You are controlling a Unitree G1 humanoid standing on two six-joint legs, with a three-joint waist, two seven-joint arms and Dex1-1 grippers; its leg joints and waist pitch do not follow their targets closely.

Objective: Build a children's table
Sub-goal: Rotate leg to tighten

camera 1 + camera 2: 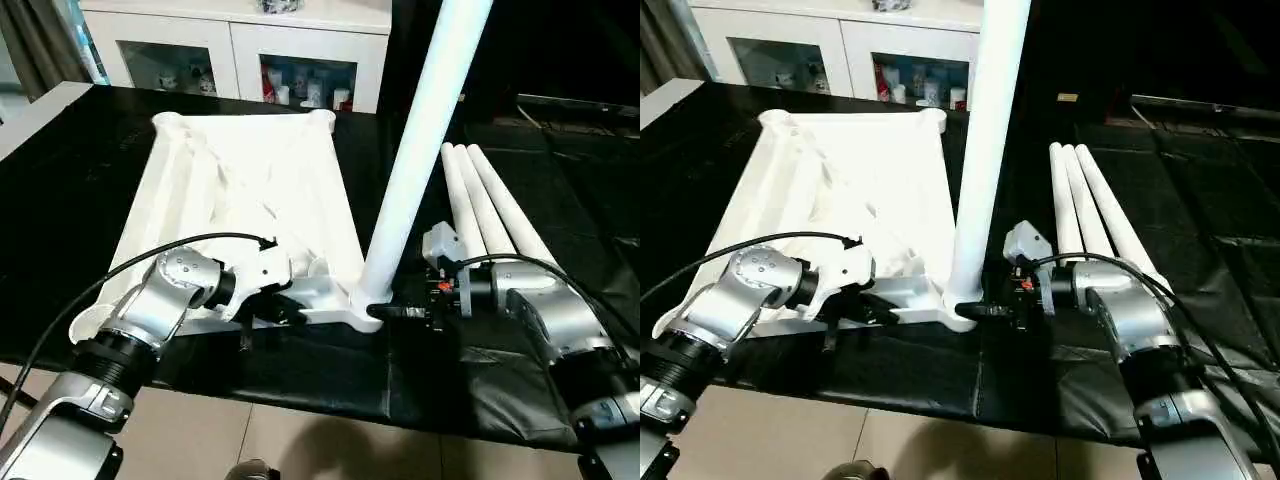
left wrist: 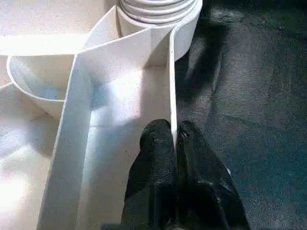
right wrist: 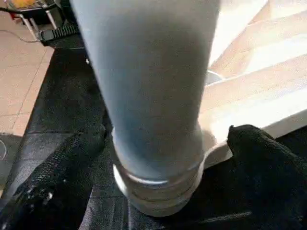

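The tabletop (image 1: 250, 190) lies underside-up on the black worktop (image 1: 60, 200); one leg (image 1: 415, 170) stands in its near corner socket. My left pincer (image 2: 173, 143) pinches the rim; my right pincer (image 3: 158, 158) gapes around the leg's base, which next needs seating firmly.

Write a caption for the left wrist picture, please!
Two black fingers pinch the thin edge wall of the white tabletop, just below the corner socket holding a leg.
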